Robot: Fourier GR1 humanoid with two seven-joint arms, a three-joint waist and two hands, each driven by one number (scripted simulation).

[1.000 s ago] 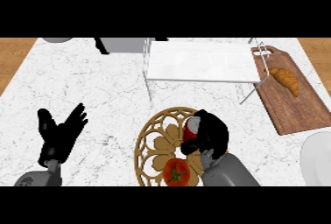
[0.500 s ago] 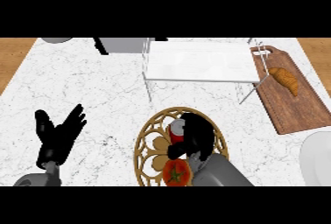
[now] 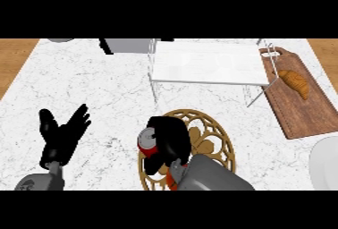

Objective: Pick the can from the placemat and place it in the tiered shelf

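The right hand (image 3: 168, 141) is curling around the can (image 3: 148, 139) over the placemat (image 3: 211, 138), gripping for the tiered shelf (image 3: 208, 67); left hand (image 3: 61, 136) is resting open.

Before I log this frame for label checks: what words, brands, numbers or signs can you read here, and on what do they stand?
None can be read.
The can, held in the right hand over the placemat, shows red and grey but no legible lettering.
The tiered shelf, the cutting board with the croissant, and the open left hand bear no text.
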